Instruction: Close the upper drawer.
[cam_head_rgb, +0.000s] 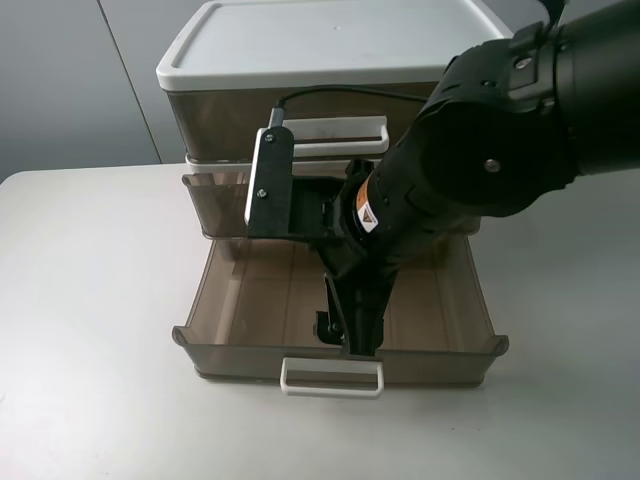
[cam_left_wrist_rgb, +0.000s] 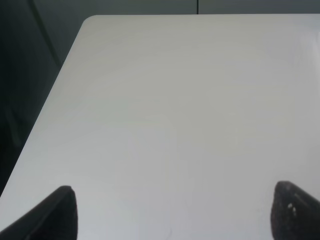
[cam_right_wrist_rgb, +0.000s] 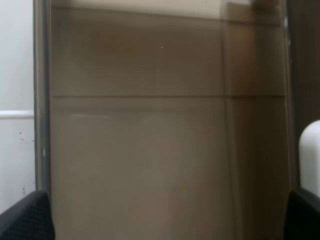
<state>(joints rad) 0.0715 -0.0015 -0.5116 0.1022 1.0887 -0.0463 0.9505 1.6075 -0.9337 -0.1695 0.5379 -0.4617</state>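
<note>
The upper drawer (cam_head_rgb: 212, 205), a shallow smoky-brown tier under the tall lidded drawer, stands slightly out of the unit. Its handle is hidden behind my right arm. The lowest drawer (cam_head_rgb: 250, 300) is pulled far out, with its white loop handle (cam_head_rgb: 332, 377) at the front. My right gripper (cam_head_rgb: 350, 335) reaches down over this lowest drawer, in front of the upper one. In the right wrist view it (cam_right_wrist_rgb: 165, 215) is open and empty over brown translucent plastic (cam_right_wrist_rgb: 150, 125). My left gripper (cam_left_wrist_rgb: 172, 210) is open and empty over bare white table (cam_left_wrist_rgb: 175, 100); it is out of the exterior view.
The tall top drawer (cam_head_rgb: 230, 125) with its white handle (cam_head_rgb: 335, 135) sits under the white lid (cam_head_rgb: 330, 40). The right arm's black body (cam_head_rgb: 500, 130) covers the unit's right half. The white table (cam_head_rgb: 90, 330) has a rounded corner (cam_left_wrist_rgb: 87, 22).
</note>
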